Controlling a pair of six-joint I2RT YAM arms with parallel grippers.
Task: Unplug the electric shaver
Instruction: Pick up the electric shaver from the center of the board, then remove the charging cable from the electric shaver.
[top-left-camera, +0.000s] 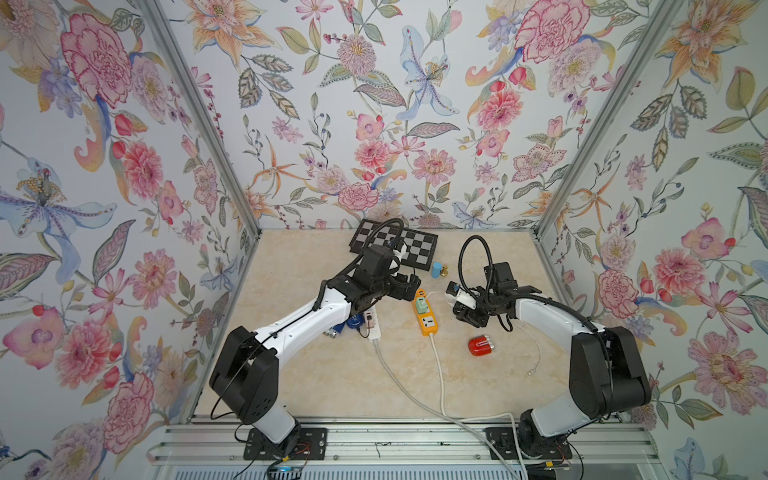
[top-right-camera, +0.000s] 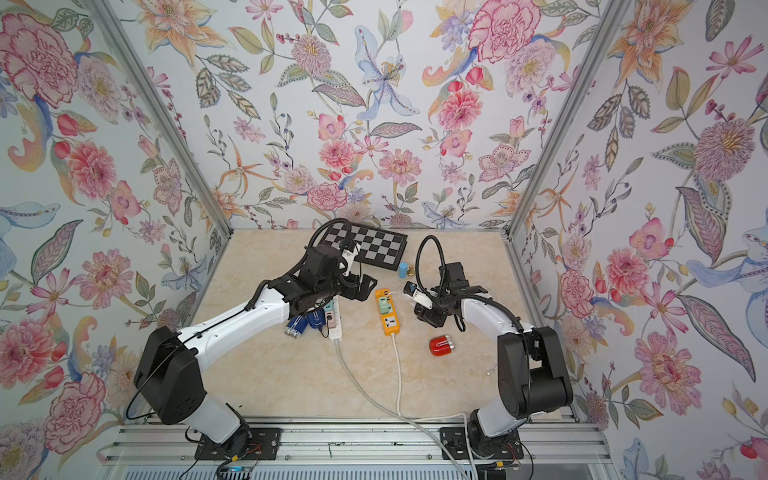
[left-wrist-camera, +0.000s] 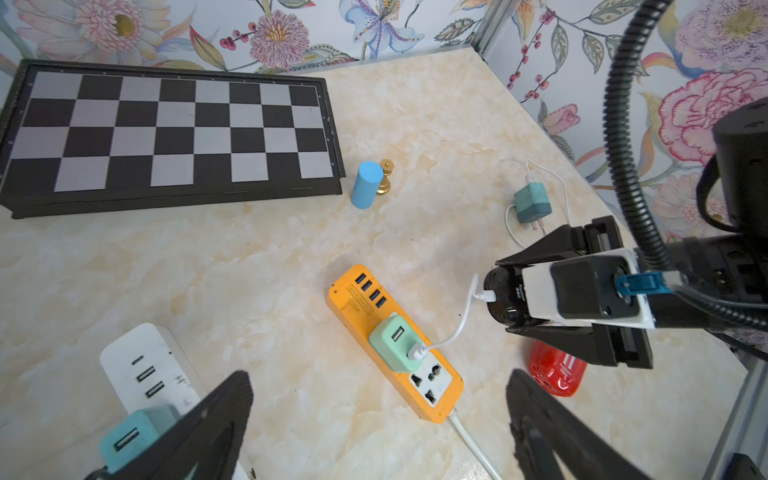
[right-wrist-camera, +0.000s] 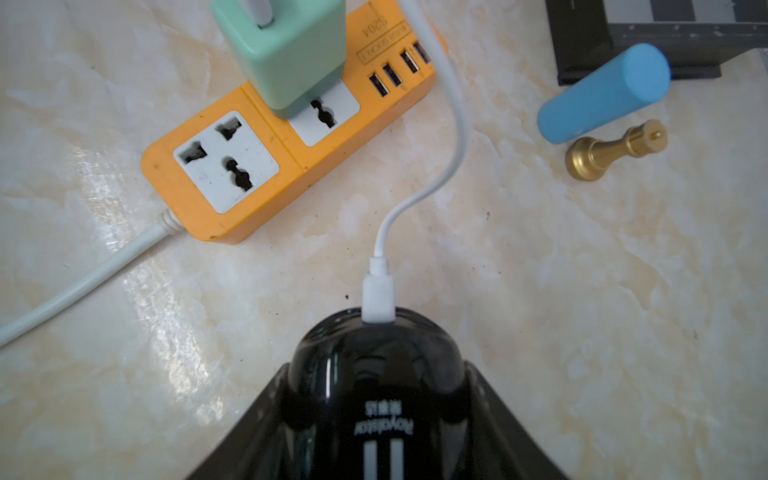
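We found the unplugging not yet done: the shaver (right-wrist-camera: 374, 374) sat clamped between the jaws of the right claw (left-wrist-camera: 511, 297), held above the counter (right-wrist-camera: 582, 311) as far as we could judge, with the white plug (right-wrist-camera: 378, 297) seated in its end. From there the cable (right-wrist-camera: 451, 137) ran slack to the green adapter (right-wrist-camera: 286, 54) on the orange strip (right-wrist-camera: 293, 166). The left claw (left-wrist-camera: 380, 380) stood wide and empty above that strip, touching neither cable nor adapter. We judged the step in hand to be bracing the shaver for the pull. The next move, to our mind, called for the left claw to close on the plug itself, not the thin cable, and draw it straight out along its axis while the right claw held firm.
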